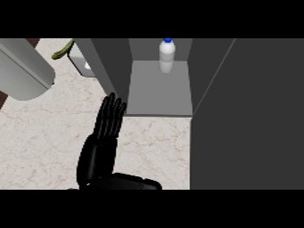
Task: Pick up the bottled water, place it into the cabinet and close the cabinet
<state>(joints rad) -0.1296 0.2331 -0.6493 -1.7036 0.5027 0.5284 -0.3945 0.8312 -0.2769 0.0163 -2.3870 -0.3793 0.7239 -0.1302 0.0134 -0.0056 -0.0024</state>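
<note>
The bottled water (166, 54), white with a blue cap, stands upright at the back of the open cabinet's grey shelf (159, 95). My right hand (104, 133) is above the marble counter just left of the cabinet's left panel (104, 67). Its fingers are straight and point up the view, with the tips beside the panel's front lower corner; I cannot tell if they touch it. It holds nothing. The cabinet's dark door (259, 116) stands swung out toward me and fills the view's right side. My left hand does not show.
A large pale grey rounded body (16, 67) juts in at the upper left. Behind the cabinet's left panel lie a green item (63, 49) and a white object (82, 62). Bare marble counter (35, 142) spreads left of the hand.
</note>
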